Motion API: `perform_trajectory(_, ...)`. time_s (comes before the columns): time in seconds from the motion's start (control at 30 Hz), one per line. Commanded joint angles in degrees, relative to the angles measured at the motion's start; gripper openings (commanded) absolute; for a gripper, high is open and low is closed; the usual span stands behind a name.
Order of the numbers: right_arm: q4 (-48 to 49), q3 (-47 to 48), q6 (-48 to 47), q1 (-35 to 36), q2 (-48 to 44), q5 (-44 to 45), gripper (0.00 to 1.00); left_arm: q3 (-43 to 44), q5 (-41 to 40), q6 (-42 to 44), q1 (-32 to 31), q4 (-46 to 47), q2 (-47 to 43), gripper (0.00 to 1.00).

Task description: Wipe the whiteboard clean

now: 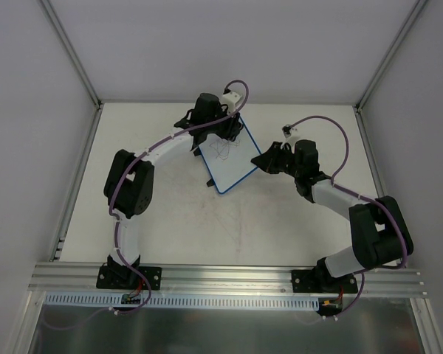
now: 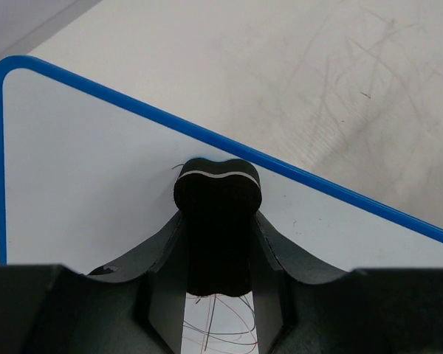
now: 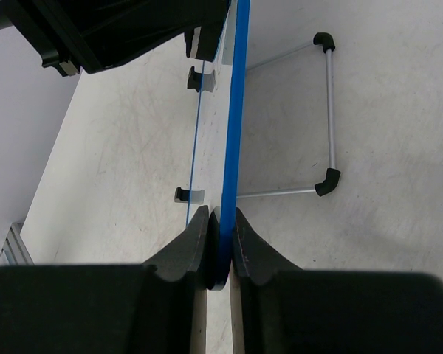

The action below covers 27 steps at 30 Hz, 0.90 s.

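Observation:
The whiteboard (image 1: 236, 168), white with a thin blue rim, stands tilted at the middle of the table with thin dark and red scribbles (image 1: 223, 153) on it. My left gripper (image 1: 223, 135) is at the board's upper part, shut on a small black eraser (image 2: 218, 193) pressed against the white face (image 2: 81, 177). Scribbles (image 2: 221, 324) show just behind the eraser, between the fingers. My right gripper (image 1: 263, 159) is shut on the board's right edge. In the right wrist view the gripper (image 3: 221, 225) clamps the blue rim (image 3: 240, 110) edge-on.
A wire stand (image 3: 329, 110) with black end caps props the board from behind on the table. White walls and metal posts (image 1: 70, 51) enclose the table. An aluminium rail (image 1: 229, 276) runs along the near edge by the arm bases.

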Motion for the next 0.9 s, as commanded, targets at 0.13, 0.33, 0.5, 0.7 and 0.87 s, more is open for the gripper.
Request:
perform_trajectory(0.13,-2.4,0.6,-7.1,2.1,1.9,-6.3,0.0,0.1,-2.1,1.5,-2.5,1.2,-1.0,0.0)
perform_trajectory(0.33,-2.4,0.5,-7.0,2.1,1.9,-6.3,0.0,5.9,-8.3,-3.2,0.6,-3.5,3.2,0.0)
perform_trajectory(0.5,-2.4,0.4,-7.0,2.1,1.7,-6.3,0.0,11.6,-8.1,-7.8,3.7,-9.8,8.3,0.0)
perform_trajectory(0.7,-2.4,0.5,-7.1,2.1,1.5,-6.3,0.0,10.7,-8.5,-14.2,7.5,-11.8,8.7,0.0)
perform_trajectory(0.87,-2.4,0.6,-7.0,2.1,1.8,-6.3,0.0,8.1,-6.7,-18.9,9.8,-12.8,8.1,0.0)
